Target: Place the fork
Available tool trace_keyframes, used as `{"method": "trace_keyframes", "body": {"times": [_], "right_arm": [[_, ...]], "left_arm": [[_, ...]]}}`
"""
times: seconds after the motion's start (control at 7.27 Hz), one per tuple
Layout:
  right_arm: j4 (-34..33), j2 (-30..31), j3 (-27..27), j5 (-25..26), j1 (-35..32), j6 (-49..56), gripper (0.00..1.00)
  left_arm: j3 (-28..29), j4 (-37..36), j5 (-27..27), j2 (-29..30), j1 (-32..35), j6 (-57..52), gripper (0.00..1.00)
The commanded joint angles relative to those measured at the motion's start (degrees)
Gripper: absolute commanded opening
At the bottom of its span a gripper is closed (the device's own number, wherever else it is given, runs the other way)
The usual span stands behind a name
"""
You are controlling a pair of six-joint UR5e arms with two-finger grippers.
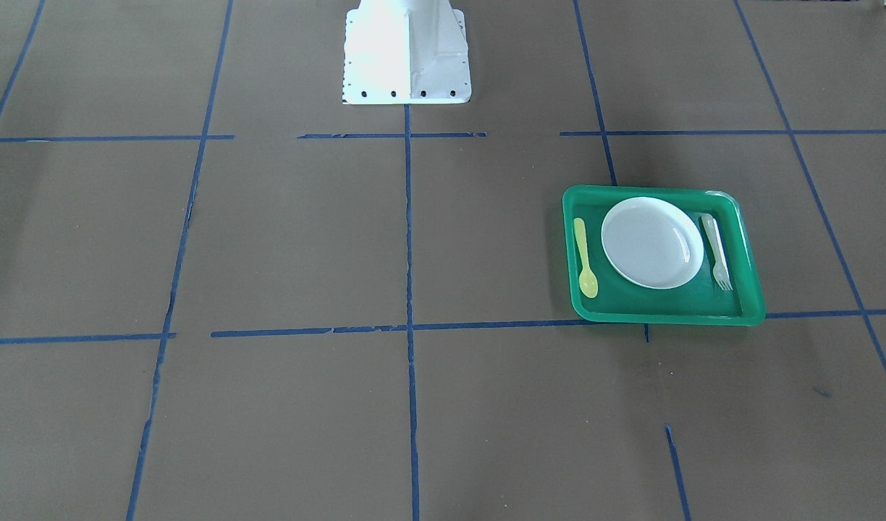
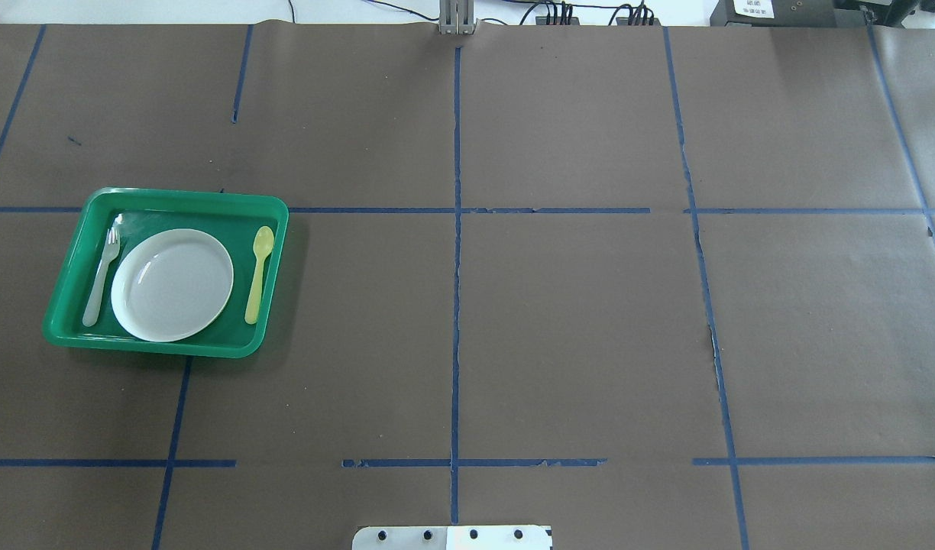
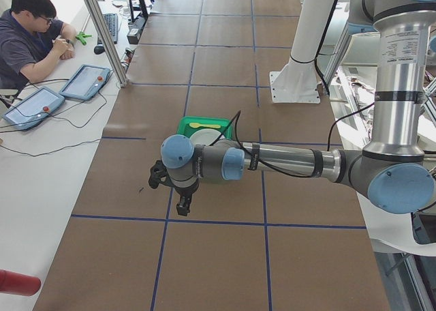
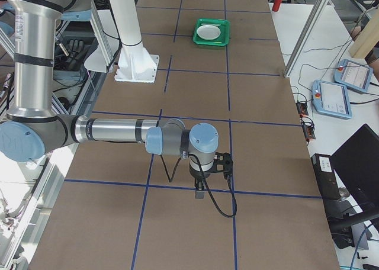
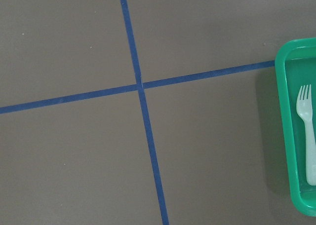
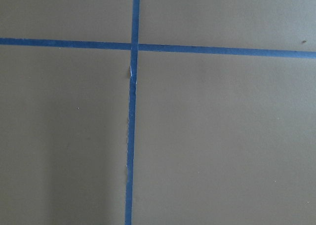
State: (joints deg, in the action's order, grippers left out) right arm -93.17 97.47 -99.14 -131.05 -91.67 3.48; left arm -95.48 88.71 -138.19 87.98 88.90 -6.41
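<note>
The white plastic fork (image 1: 716, 250) lies in the green tray (image 1: 660, 315), beside the white plate (image 1: 651, 242), with its tines toward the table's far edge. It also shows in the overhead view (image 2: 101, 279) and at the right edge of the left wrist view (image 5: 308, 136). The yellow spoon (image 1: 585, 257) lies on the plate's other side. My left gripper (image 3: 182, 203) hangs over bare table short of the tray and shows only in the exterior left view. My right gripper (image 4: 200, 190) shows only in the exterior right view, far from the tray. I cannot tell whether either is open or shut.
The table is covered with brown paper marked by blue tape lines (image 2: 457, 267). The robot's white base (image 1: 407, 54) stands at the table's middle edge. An operator (image 3: 34, 35) sits at a side desk with tablets (image 3: 85, 81).
</note>
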Motion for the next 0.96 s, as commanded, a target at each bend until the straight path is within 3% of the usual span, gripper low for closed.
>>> {"method": "trace_keyframes", "body": {"times": [0.0, 0.28, 0.83], "right_arm": [[0.0, 0.0, 0.0, 0.0, 0.0, -0.05, 1.0], [0.0, 0.0, 0.0, 0.0, 0.0, 0.04, 1.0], [0.0, 0.0, 0.0, 0.0, 0.0, 0.04, 1.0]], "left_arm": [[0.03, -0.2, 1.25, -1.76, 2.66, -0.01, 1.0], [0.2, -0.29, 4.06, -2.02, 3.03, -0.01, 1.0], [0.12, -0.38, 3.98, -2.55, 3.12, -0.01, 1.0]]}}
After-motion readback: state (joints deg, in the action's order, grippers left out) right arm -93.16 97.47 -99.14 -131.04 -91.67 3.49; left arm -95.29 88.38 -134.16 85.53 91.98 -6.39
